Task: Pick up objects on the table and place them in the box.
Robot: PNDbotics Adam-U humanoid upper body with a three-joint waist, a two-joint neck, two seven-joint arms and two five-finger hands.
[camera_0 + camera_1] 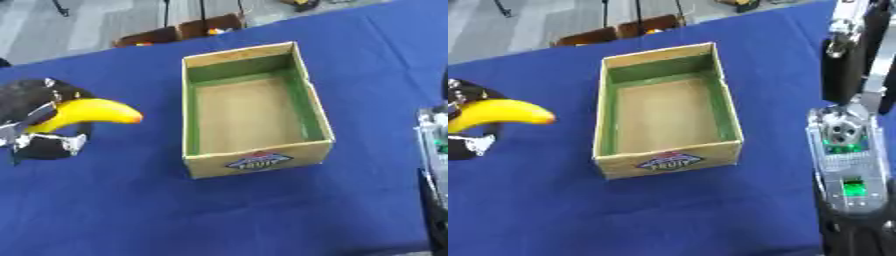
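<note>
Table (105,210), blue cloth: fills most of the frame, running askew from lower left to upper right.

Box (255,165), cardboard with green inner walls and a printed label on the near wall: centre of the frame, open top, long axis running near-to-far, interior bare in both views.

Right arm (850,150), silver and black with green lights: right edge of the frame, seen full-length only in the right eye view; a mere sliver at the right margin of the left eye view. Right hand itself not made out in either view — state of its fingers cannot be told.

Left hand (39,145), black with silver parts: left-centre of the frame, curled round the banana.

Banana (87,112), yellow with an orange-tinged tip: 1 item, held off the cloth at left-centre, long axis roughly left-to-right, free tip pointing toward the box.

Governing relation: box lies to the right of the held banana, well apart, with bare cloth between; left hand the nearer by far. Likely next call — carry rightward over the near-left wall, then release.

View difference: left eye view shows more of the left hand; right eye view crops it at the frame's left edge.
</note>
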